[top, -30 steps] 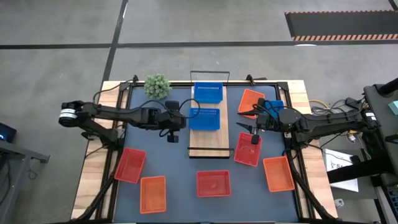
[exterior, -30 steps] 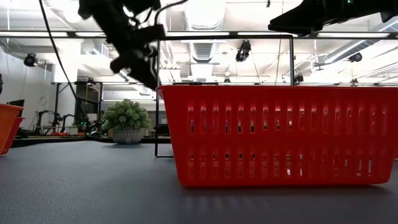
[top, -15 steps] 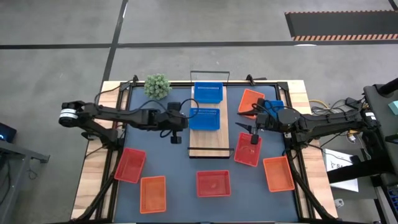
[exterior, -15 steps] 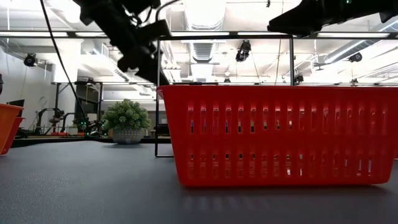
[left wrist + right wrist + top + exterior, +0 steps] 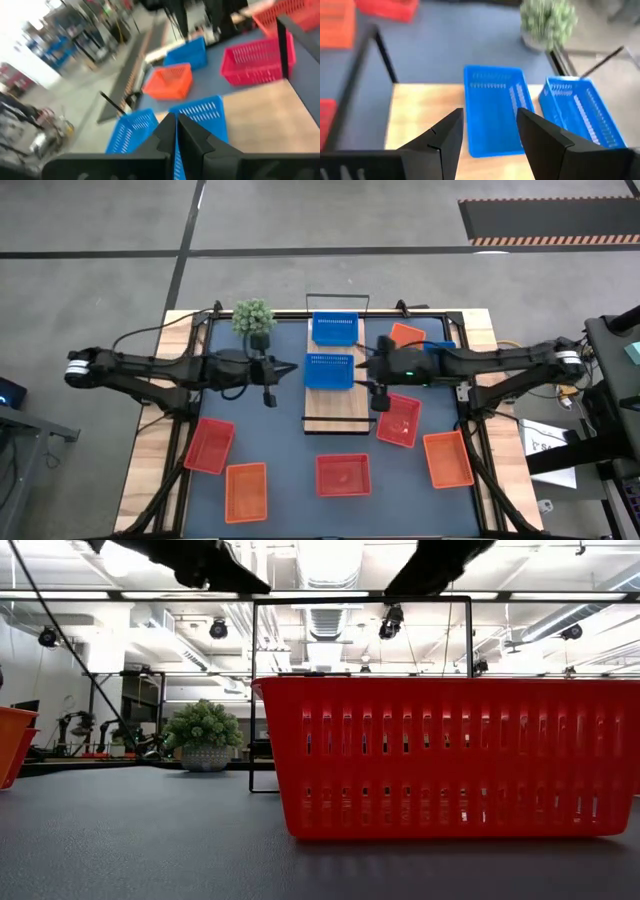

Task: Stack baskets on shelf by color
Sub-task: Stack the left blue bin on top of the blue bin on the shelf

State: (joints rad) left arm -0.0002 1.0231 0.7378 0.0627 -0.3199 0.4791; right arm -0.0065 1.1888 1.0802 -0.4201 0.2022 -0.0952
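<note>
Two blue baskets sit on the light-wood shelf [image 5: 335, 408]: one at its far end [image 5: 335, 328], one at its middle [image 5: 328, 370]. A third blue basket [image 5: 441, 348] and an orange one [image 5: 404, 337] lie to the right of the shelf. Red baskets [image 5: 400, 421] [image 5: 343, 474] [image 5: 209, 445] and orange ones [image 5: 447, 459] [image 5: 246, 491] lie on the mat. My left gripper [image 5: 290, 366] hovers shut just left of the middle blue basket [image 5: 205, 117]. My right gripper [image 5: 368, 368] hovers open at that basket's right side [image 5: 495, 107].
A fuzzy green plant [image 5: 253, 317] stands at the far left of the mat, close to my left arm. Black wire rails [image 5: 338, 298] rise at the shelf's ends. In the low view a red basket [image 5: 450, 755] fills the foreground. The near half of the shelf plank is bare.
My right gripper has swung from above the red basket beside the shelf toward the table's left, and now stands at the middle blue basket's right side. My left gripper has drawn back a little toward the left edge and risen. No basket has moved.
</note>
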